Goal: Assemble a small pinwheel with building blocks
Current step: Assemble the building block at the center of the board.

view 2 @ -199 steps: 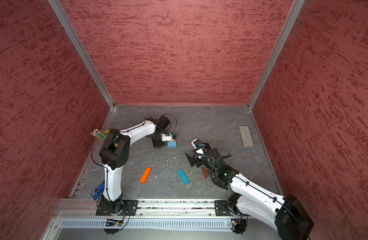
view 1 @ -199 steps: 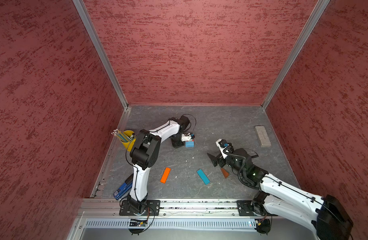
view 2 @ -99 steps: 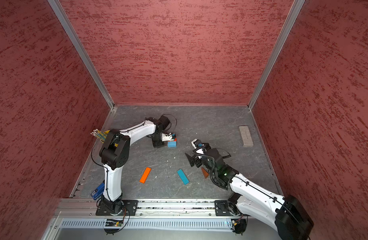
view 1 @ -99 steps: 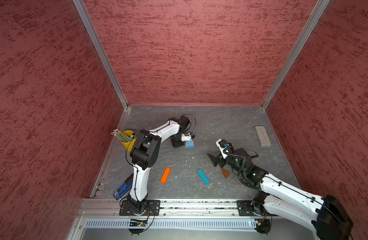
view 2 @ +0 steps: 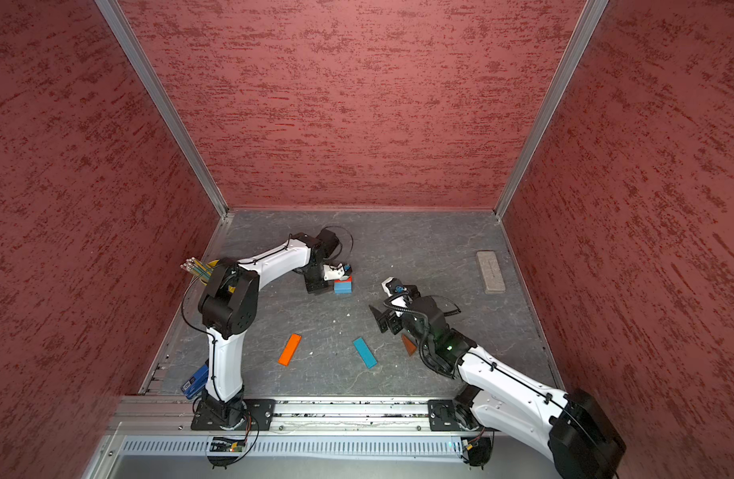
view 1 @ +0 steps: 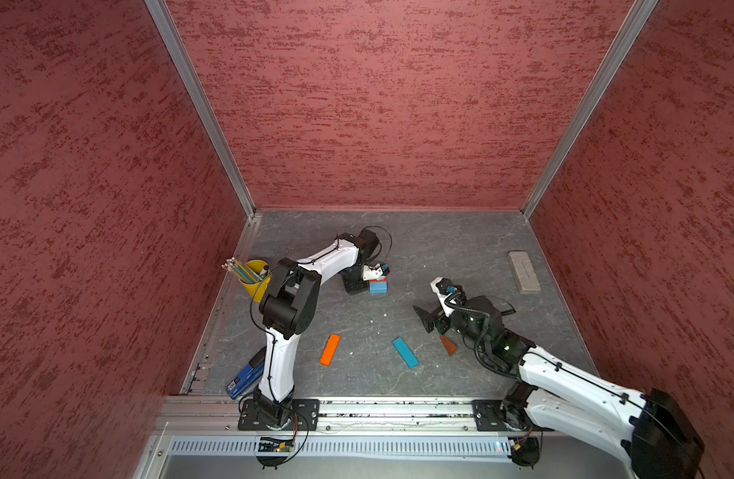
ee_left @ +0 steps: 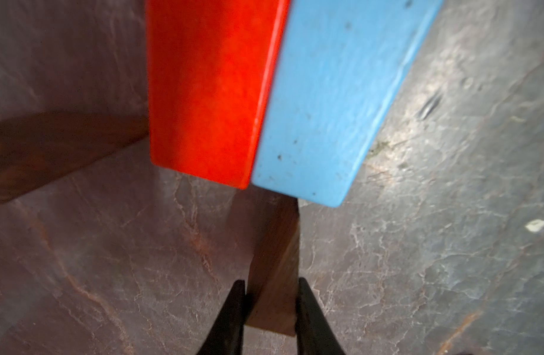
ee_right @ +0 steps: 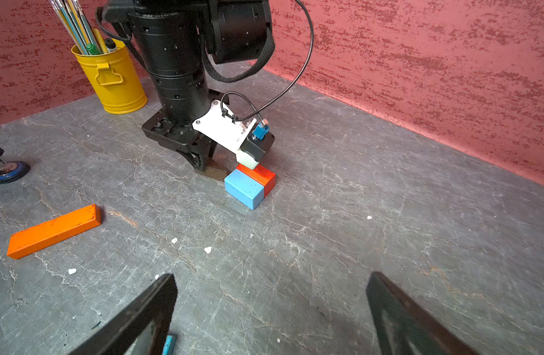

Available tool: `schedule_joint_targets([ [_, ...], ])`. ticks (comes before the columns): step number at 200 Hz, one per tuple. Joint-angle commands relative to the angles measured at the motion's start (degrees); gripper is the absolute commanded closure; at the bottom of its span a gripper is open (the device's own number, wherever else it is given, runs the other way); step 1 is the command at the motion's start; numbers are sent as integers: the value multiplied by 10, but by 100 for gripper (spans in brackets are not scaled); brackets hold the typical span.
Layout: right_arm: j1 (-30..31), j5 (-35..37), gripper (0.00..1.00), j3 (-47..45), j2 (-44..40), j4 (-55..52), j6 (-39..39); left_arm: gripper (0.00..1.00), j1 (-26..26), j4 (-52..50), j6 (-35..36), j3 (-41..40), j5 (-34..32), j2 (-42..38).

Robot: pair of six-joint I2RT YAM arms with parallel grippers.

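Red-and-blue cube [view 1: 377,285] is on the table [view 1: 460,257], left of centre and toward the back, red half toward the back wall, blue half toward the front. It sits in the same spot in both top views [view 2: 343,285].

Left gripper [ee_left: 270,285] is clamped on a brown wedge [ee_left: 273,270], with one finger [ee_left: 234,307] on each long side. The wedge's far end meets the cube's [ee_left: 326,107] edge on the blue half. It's too blurred to tell whether they touch or just miss.

In the right wrist view the brown wedge [ee_right: 215,172] is down at table level, between the left gripper [ee_right: 203,159] and the cube [ee_right: 250,184].

A second dark wedge [ee_left: 49,147] lies flat with one end at the cube's red face. Can't confirm contact there either.

Right gripper [ee_right: 272,275] is spread wide with nothing between the fingers. It's raised well over bare table, right of centre, pointing at the cube and well apart from it.

An orange-brown wedge [view 1: 449,345] lies flat just beside the right arm's wrist, on the front side.

The blue bar [view 1: 405,352] and orange bar [view 1: 330,349] lie flat near the front, between the two arms, apart from each other and from the cube.

Grey block [view 1: 524,272] is near the right wall, well clear of everything. Yellow cup [ee_right: 117,83] of pencils stands at the left edge, behind the left arm. A dark blue item [view 1: 245,379] sits by the left arm's base, can't tell what it is.
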Motion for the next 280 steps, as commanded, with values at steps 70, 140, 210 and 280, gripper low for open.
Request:
schedule_joint_targets([
  [70,-3,-4,1,-9,-6,7,4,72,-1,-4,6,11,10,2],
  [140,-3,-5,1,-8,-6,7,4,71,0,-5,8,9,6,6],
  [210,-4,-5,1,-8,-6,8,4,68,2,0,9,3,9,3],
  [280,-8,2,1,-6,-9,7,8,62,3,-7,-2,8,45,-40],
])
